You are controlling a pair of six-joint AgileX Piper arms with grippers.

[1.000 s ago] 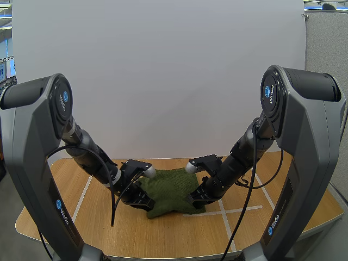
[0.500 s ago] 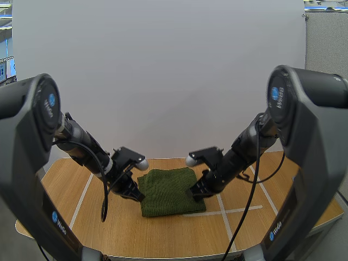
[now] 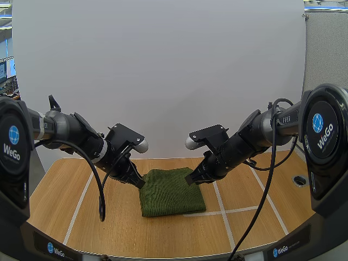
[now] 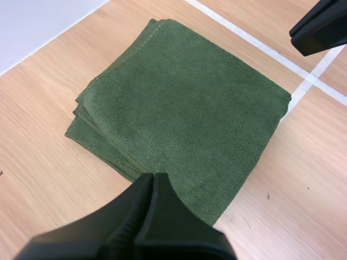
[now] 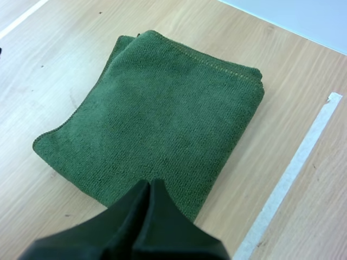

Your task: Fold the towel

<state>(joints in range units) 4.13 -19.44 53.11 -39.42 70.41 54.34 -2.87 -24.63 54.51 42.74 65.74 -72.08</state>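
Observation:
A dark green towel (image 3: 170,191) lies folded into a flat square on the wooden table (image 3: 81,217). My left gripper (image 3: 140,184) hovers just above the towel's left edge, and my right gripper (image 3: 190,181) hovers above its right edge. Neither touches the cloth. In the left wrist view the towel (image 4: 179,108) lies below my left gripper (image 4: 153,179), whose fingers lie together as one dark wedge. The right wrist view has the towel (image 5: 157,114) under my right gripper (image 5: 149,184), also shut on nothing. The stacked layers show along the towel's edges.
White tape lines (image 3: 223,209) cross the table beside and in front of the towel. A small round hole (image 3: 298,179) sits in the tabletop at far right. A white wall stands behind the table. The other arm's gripper (image 4: 320,24) hangs beyond the towel's far corner.
One second ago both grippers were down at the edges of the folded towel. The towel still lies flat and folded, and both grippers have lifted almost straight up.

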